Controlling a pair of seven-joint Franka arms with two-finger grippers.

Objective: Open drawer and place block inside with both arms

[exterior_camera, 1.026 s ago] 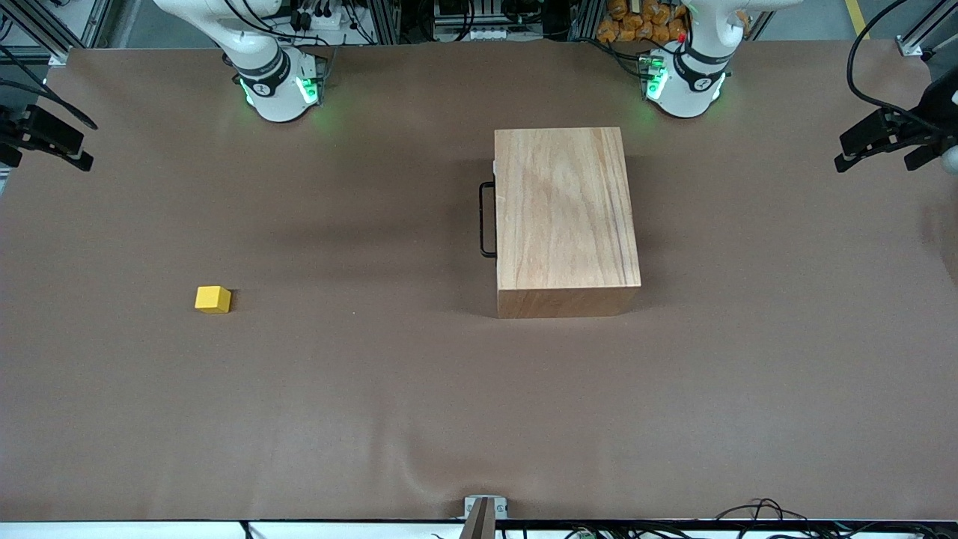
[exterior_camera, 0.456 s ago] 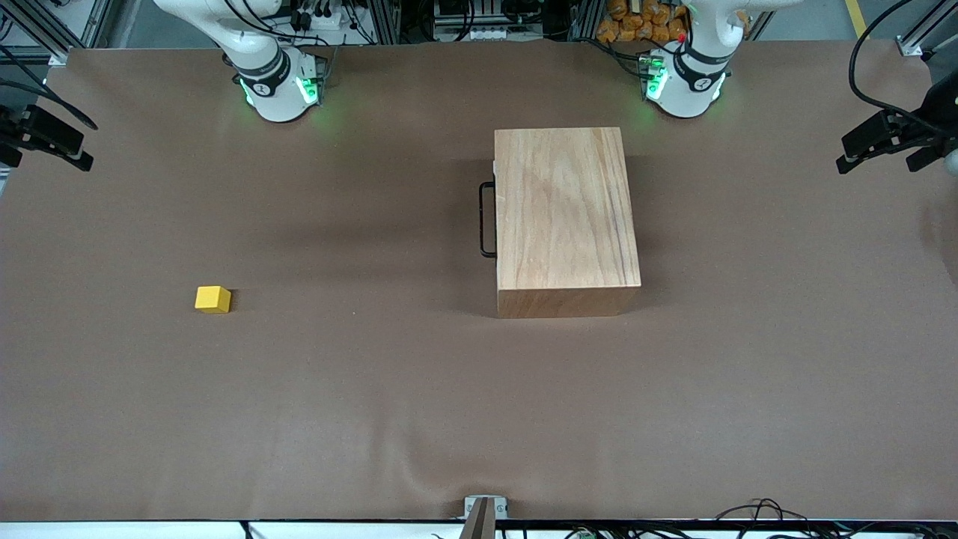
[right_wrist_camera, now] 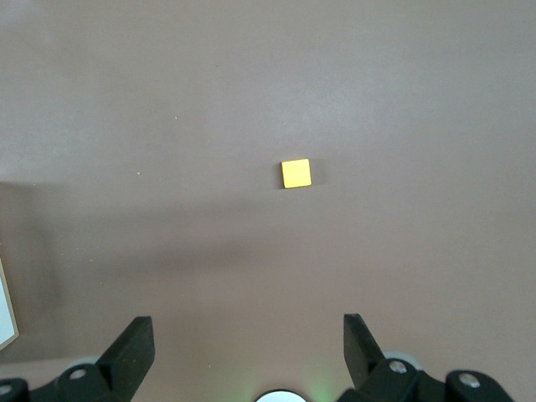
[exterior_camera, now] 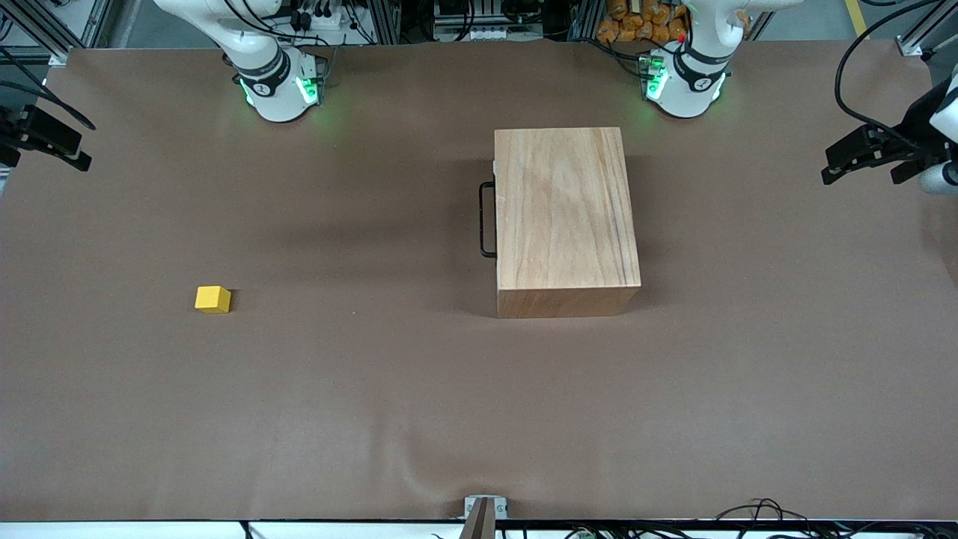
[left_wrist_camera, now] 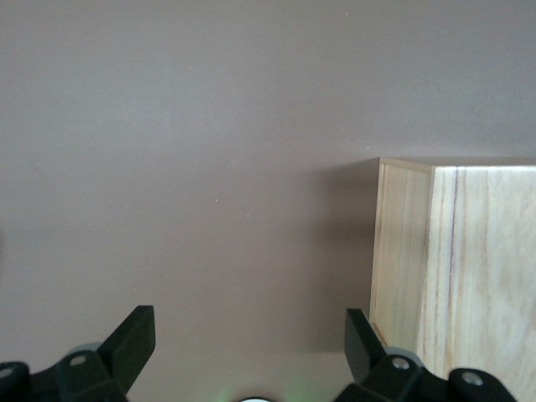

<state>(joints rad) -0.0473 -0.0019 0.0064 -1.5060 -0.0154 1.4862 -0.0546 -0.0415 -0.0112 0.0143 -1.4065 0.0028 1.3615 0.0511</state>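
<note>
Nothing is done yet: the wooden drawer with its thin black wire handle sits shut in the light-wood box at frame centre, the small yellow cube lies lower left, and left gripper and right gripper hang wide, empty, at the edges.

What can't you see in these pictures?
- Inside of the drawer: front view, hidden by the wooden box, shut.
- Drawer's white front: front view, only a thin edge shows beside the handle.
- Left gripper and right gripper: front view, arms cut off by the picture's edges.
- Block: its underside, both views.
</note>
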